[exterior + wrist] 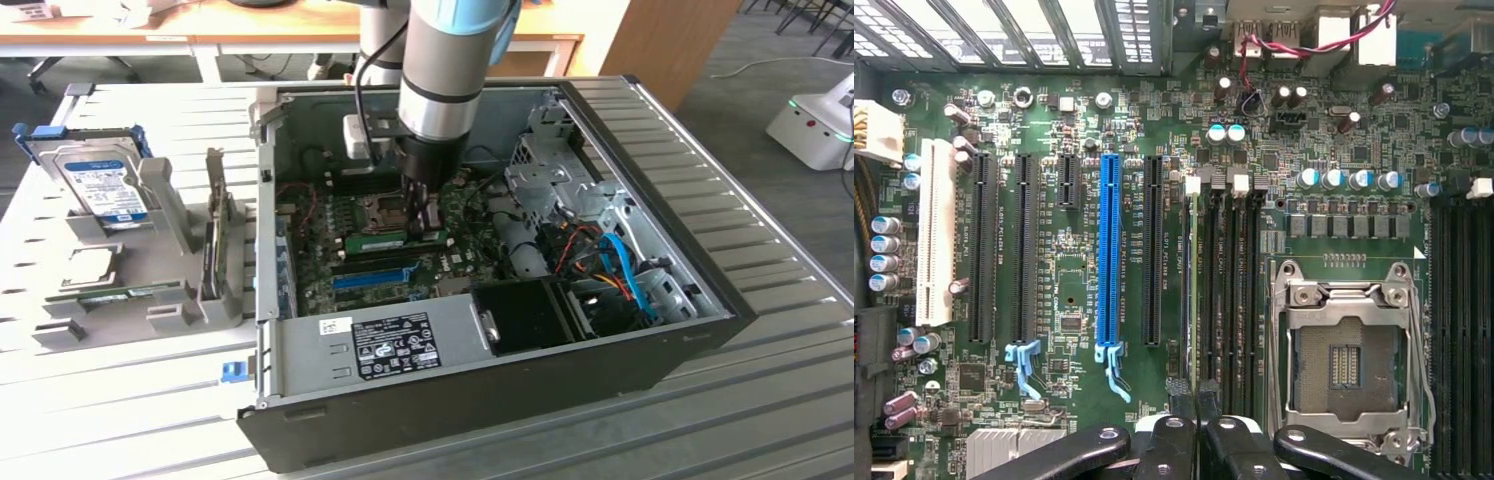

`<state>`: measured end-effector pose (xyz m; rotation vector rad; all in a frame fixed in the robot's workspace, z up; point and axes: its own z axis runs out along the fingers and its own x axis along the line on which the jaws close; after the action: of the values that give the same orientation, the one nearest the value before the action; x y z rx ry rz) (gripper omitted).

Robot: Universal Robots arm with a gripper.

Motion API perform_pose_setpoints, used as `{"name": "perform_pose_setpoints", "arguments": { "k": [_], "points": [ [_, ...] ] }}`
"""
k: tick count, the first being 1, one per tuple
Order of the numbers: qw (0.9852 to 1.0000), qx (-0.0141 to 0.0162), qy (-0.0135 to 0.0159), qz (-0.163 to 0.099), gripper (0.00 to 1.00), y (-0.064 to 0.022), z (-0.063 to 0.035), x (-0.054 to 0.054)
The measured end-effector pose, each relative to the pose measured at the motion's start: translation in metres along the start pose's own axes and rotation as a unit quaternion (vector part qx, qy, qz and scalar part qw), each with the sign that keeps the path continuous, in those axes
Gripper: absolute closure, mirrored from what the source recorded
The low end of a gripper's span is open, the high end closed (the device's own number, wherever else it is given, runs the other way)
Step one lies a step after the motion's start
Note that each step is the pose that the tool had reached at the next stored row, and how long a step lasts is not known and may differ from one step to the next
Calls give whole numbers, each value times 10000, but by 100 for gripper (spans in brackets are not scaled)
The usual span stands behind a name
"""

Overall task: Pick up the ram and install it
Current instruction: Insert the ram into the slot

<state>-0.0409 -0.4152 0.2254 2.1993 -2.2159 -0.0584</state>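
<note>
Exterior view: long thin green ram stick with a white label [384,240], looking to stand on its long edge in a slot of the green motherboard [327,215], deep inside the open black metal computer case [534,390]. Black claw [427,228] right at the stick's end toward the exterior view's right; cannot tell if touching. Second green stick just like it [127,293] standing on its long edge in the grey plastic holder [174,310], well apart on the exterior view's left, outside the case. Wrist view looks straight onto the board: two black fingertips [1179,410] pressed together, nothing seen pinched between them, over one end of the row of black memory slots [1239,280], between the long blue slot [1110,250] and the square silver chip socket [1349,350]. Probably light, stiff and thin, yet easy to crack or scratch. Best pinched on its two flat sides near the top edge, away from the tiny parts.
</note>
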Motion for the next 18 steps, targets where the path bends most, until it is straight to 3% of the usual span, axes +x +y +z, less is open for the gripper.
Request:
{"name": "perform_pose_setpoints", "arguments": {
  "k": [18],
  "points": [
    [10000,0,1,0,88,2,56,1]
  ]
}}
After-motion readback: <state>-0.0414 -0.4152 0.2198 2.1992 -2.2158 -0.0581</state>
